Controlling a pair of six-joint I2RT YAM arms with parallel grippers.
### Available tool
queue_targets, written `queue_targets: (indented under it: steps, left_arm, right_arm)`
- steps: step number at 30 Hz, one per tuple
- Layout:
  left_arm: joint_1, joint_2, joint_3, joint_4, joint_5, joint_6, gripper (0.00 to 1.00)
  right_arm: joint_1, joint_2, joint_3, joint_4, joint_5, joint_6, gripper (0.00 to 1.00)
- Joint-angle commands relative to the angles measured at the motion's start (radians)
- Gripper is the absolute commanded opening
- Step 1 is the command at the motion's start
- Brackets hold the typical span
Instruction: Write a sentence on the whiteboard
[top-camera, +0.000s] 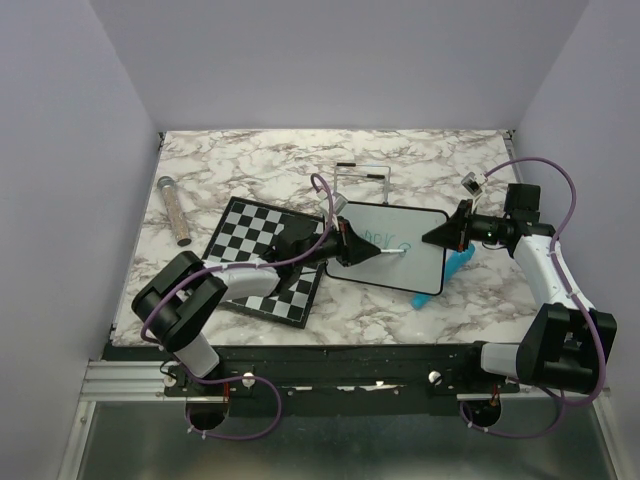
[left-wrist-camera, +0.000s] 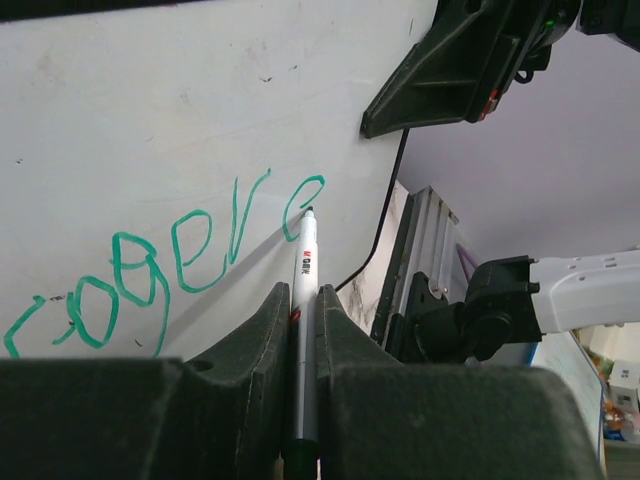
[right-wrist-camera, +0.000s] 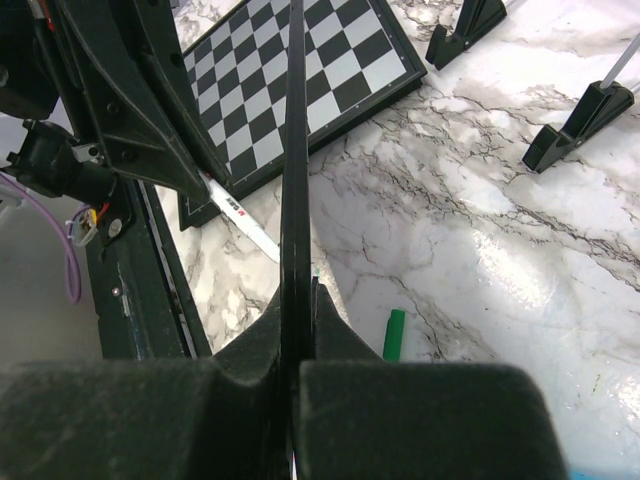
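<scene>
Top view: small white whiteboard (top-camera: 410, 235) with thin black frame sits mid-table, just right of black-and-white checkered chessboard (top-camera: 262, 258).

Left wrist view only: left gripper (left-wrist-camera: 303, 300) clamped on slim grey-white marker pen (left-wrist-camera: 307, 255). Tip touches board at right end of teal-green handwritten lettering (left-wrist-camera: 150, 270).

Right wrist view only: right gripper (right-wrist-camera: 297, 305) pinches board's right edge, seen edge-on. Small green cap (right-wrist-camera: 396, 335) lies on marble table (right-wrist-camera: 480, 220).

The whiteboard (top-camera: 398, 270): white, thin black frame, rounded corners, raised at a tilt. The sentence (left-wrist-camera: 150, 275): teal-green handwriting, one uneven line showing, wording unreadable.
</scene>
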Motion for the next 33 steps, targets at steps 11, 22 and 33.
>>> queue_targets:
  steps: [11, 22, 33]
  left_arm:
    - [-0.001, 0.034, 0.074, 0.070, 0.046, -0.033, 0.00]
    - [-0.017, 0.079, 0.118, 0.064, 0.069, -0.043, 0.00]
    - [-0.017, 0.071, 0.109, 0.025, 0.035, -0.022, 0.00]
  right_arm:
    - [0.004, -0.011, 0.017, -0.021, 0.030, -0.044, 0.01]
    - [0.004, -0.013, 0.018, -0.021, 0.032, -0.044, 0.00]
    - [0.003, -0.013, 0.017, -0.022, 0.032, -0.044, 0.00]
